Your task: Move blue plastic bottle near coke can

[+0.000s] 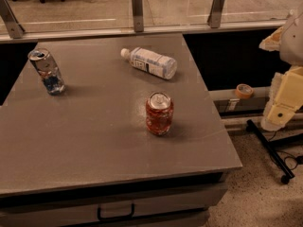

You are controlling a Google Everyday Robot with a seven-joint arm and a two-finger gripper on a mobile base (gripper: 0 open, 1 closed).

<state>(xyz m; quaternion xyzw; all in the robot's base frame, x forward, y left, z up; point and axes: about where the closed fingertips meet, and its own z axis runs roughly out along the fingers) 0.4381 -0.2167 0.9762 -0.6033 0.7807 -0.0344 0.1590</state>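
The blue plastic bottle (150, 63) lies on its side at the back middle of the grey table (85, 141), white cap pointing left. The coke can (159, 113) stands upright near the table's middle right, about a can's height in front of the bottle. My gripper (273, 42) is at the far right edge of the view, beyond the table's right side and well away from both the bottle and the can. It holds nothing that I can see.
A slim silver-and-blue can (47, 71) stands tilted at the table's left. A roll of tape (244, 91) lies on a ledge right of the table. A glass railing (137, 8) runs behind the table. A black stand's legs (272, 150) are on the floor at right.
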